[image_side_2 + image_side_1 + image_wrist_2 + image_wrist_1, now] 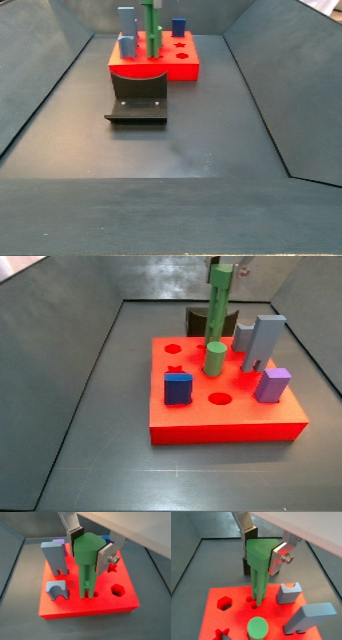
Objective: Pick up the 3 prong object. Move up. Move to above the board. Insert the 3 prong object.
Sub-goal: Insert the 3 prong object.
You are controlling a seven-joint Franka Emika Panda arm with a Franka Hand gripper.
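Note:
My gripper (pixel 264 549) is shut on the wide top of the 3 prong object (pixel 258 577), a tall slender green post held upright. It shows the same way in the wrist view from the opposite side, gripper (pixel 90 549) on post (pixel 85 572). The post's lower end meets the red board (pixel 234 597) at a cluster of small round holes; how deep it sits cannot be told. In a side view the post (pixel 221 311) stands at the board's (pixel 221 421) far part, with the gripper (pixel 225 266) at the frame's top. The post (pixel 154 28) also rises over the board (pixel 181 68).
On the board stand a short green cylinder (pixel 215 359), a blue block (pixel 178 388), a purple block (pixel 274 384) and a tall grey block (pixel 263 341). The dark fixture (pixel 139 95) sits on the floor beside the board. Grey bin walls surround everything.

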